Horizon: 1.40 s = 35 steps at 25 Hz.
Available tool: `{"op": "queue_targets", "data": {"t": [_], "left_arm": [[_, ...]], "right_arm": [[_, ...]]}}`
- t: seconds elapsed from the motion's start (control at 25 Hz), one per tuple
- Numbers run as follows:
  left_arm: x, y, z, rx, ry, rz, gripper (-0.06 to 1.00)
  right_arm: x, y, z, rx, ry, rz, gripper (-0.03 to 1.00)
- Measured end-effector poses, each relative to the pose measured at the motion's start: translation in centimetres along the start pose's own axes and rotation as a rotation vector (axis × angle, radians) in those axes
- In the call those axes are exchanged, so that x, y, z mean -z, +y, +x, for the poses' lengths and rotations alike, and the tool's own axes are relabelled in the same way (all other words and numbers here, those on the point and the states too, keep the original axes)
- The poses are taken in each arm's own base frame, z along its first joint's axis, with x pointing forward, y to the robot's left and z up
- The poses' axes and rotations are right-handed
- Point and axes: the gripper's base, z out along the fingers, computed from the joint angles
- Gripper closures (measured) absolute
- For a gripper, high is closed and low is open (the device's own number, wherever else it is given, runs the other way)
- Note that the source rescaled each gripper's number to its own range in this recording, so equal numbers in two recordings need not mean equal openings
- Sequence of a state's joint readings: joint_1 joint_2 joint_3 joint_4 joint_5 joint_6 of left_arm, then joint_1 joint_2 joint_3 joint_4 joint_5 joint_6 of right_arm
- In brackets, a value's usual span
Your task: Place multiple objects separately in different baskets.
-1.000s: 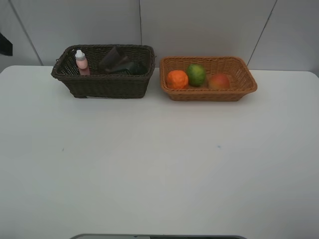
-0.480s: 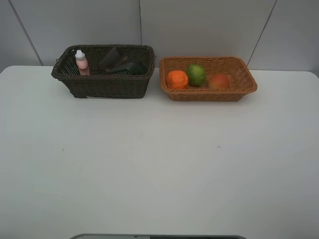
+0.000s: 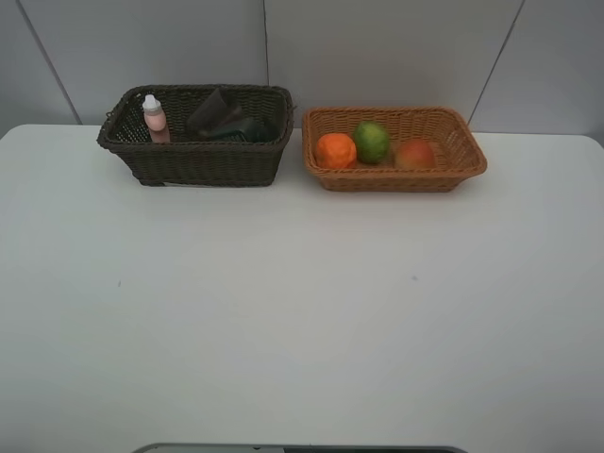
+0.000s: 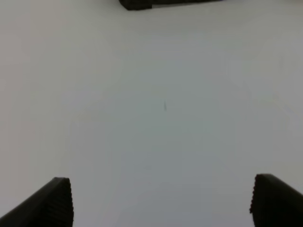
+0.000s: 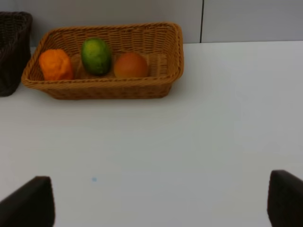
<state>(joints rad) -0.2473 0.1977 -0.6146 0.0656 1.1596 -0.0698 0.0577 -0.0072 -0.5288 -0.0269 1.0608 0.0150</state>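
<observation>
The dark brown basket (image 3: 193, 160) at the back left holds the pink white-capped bottle (image 3: 154, 120), the translucent mauve cup (image 3: 213, 111) and a dark green bottle (image 3: 247, 130) lying low. In the orange-tan basket (image 3: 394, 176) (image 5: 104, 86) lie the tangerine (image 3: 335, 151) (image 5: 55, 64), the lime (image 3: 371, 142) (image 5: 96, 56) and the peach-like fruit (image 3: 413, 154) (image 5: 130, 65). Neither arm shows in the high view. My left gripper (image 4: 161, 198) is open over bare table. My right gripper (image 5: 161, 198) is open too, well short of the tan basket, nothing between its fingers.
A white table (image 3: 302, 311) carries both baskets near its back edge, against a grey panelled wall. A dark edge of the brown basket (image 4: 142, 4) shows in the left wrist view, and its corner (image 5: 12, 52) in the right wrist view.
A dark shape at the far left edge of the high view one second ago is gone now. Baskets and objects have not moved.
</observation>
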Motion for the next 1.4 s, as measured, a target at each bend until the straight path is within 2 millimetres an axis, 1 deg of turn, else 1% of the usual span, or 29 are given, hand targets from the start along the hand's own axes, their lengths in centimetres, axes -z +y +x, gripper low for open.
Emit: {"op": "queue_targets", "data": {"t": [0.12, 0.2, 0.28, 0.36, 0.48, 0.88, 1.0, 1.28, 1.4], "left_arm": [[-0.6, 0.0, 1.6, 0.004, -0.02, 0.001, -0.01], [-0.4, 0.1, 2.0, 0.012, -0.074, 0.005, -0.01], [-0.1, 0.1, 2.1, 0.017, -0.145, 0.009, -0.01], [0.1, 0.1, 2.5, 0.019, -0.179, 0.011, -0.01], [0.1, 0.1, 2.9, 0.02, -0.191, 0.012, -0.01], [0.1, 0.1, 2.9, 0.027, -0.193, 0.001, -0.01], [0.1, 0.1, 2.9, 0.058, -0.194, -0.048, -0.01], [0.2, -0.1, 3.0, 0.172, -0.194, -0.231, -0.01], [0.2, -0.1, 3.0, 0.196, -0.194, -0.271, -0.01]], "right_arm": [[0.0, 0.0, 0.0, 0.0, 0.0, 0.0, -0.03], [0.0, 0.0, 0.0, 0.0, 0.0, 0.0, -0.03], [0.0, 0.0, 0.0, 0.0, 0.0, 0.0, -0.03], [0.0, 0.0, 0.0, 0.0, 0.0, 0.0, -0.03], [0.0, 0.0, 0.0, 0.0, 0.0, 0.0, -0.03], [0.0, 0.0, 0.0, 0.0, 0.0, 0.0, -0.03], [0.0, 0.0, 0.0, 0.0, 0.0, 0.0, -0.03], [0.0, 0.0, 0.0, 0.0, 0.0, 0.0, -0.03], [0.0, 0.0, 0.0, 0.0, 0.0, 0.0, -0.03]]}}
